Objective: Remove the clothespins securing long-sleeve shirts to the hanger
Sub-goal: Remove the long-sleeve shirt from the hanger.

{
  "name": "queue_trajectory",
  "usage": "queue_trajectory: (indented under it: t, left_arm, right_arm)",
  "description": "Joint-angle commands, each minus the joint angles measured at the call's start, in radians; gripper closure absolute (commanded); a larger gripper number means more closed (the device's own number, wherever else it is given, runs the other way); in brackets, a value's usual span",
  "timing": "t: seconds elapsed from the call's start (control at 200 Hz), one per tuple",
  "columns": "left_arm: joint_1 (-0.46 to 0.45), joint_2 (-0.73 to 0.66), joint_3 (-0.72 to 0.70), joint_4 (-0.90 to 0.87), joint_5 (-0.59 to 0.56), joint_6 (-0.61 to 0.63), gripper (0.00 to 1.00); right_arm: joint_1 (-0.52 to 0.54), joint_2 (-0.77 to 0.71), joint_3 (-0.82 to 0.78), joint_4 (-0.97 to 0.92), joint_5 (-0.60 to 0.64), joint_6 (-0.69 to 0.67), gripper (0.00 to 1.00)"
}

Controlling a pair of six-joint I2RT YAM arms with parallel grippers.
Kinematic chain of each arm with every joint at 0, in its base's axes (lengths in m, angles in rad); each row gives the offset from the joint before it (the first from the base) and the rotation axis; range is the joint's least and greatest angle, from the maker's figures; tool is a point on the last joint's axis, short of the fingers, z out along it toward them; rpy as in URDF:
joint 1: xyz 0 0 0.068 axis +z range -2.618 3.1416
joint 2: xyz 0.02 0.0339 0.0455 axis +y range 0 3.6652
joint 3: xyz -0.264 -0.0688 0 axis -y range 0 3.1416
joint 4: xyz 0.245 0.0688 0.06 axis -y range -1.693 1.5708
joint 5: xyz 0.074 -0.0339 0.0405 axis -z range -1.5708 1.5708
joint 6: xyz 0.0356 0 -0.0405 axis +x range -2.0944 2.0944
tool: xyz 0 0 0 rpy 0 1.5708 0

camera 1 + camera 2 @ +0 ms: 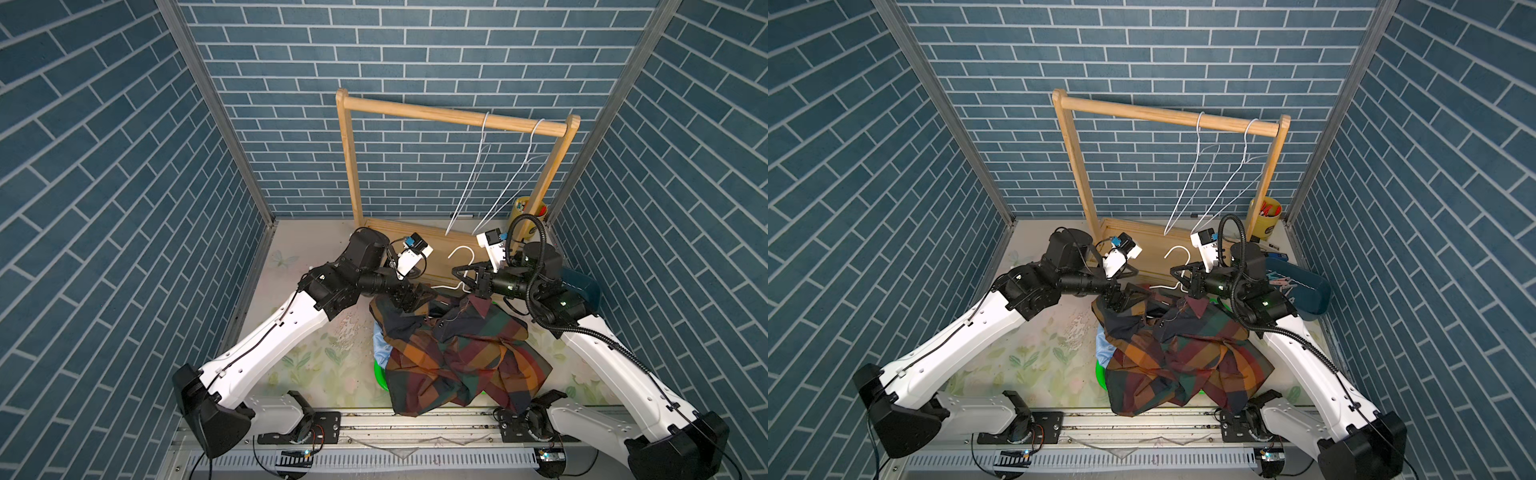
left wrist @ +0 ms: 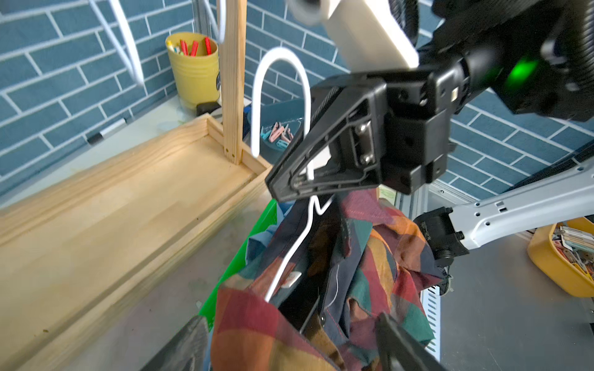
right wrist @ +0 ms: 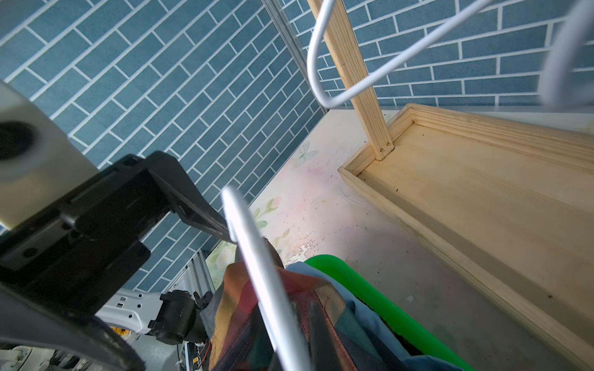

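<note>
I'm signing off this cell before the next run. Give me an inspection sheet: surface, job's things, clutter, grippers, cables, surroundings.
Surface: floral table cover, flaked patch beside the shirts.
Job's things: plaid shirt heaped over a green bin, blue shirt under it; hanger inside its collar; what looks like a pale clothespin by the wire; loose clothespins in a blue tray.
Clutter: yellow cup, marker, two bare hangers on the wooden rack.
Grippers: left gripper open over the collar; right gripper shut on the hanger's neck.
Cables: black hose looping over the right arm.
Surroundings: blue brick-pattern walls.
</note>
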Motion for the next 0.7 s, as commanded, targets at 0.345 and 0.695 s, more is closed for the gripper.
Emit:
queue_trajectory:
  t: [0.345, 0.695]
  left_arm:
    - [-0.025, 0.146, 0.078, 0.039, 0.061, 0.032, 0.26]
    - [-0.057, 0.189, 0.065, 0.137, 0.132, -0.036, 0.42]
  right_arm:
    - [0.016, -0.042, 0.062, 0.05, -0.037, 0.047, 1.0]
    - [0.023, -0.022, 0.062, 0.062, -0.027, 0.056, 1.0]
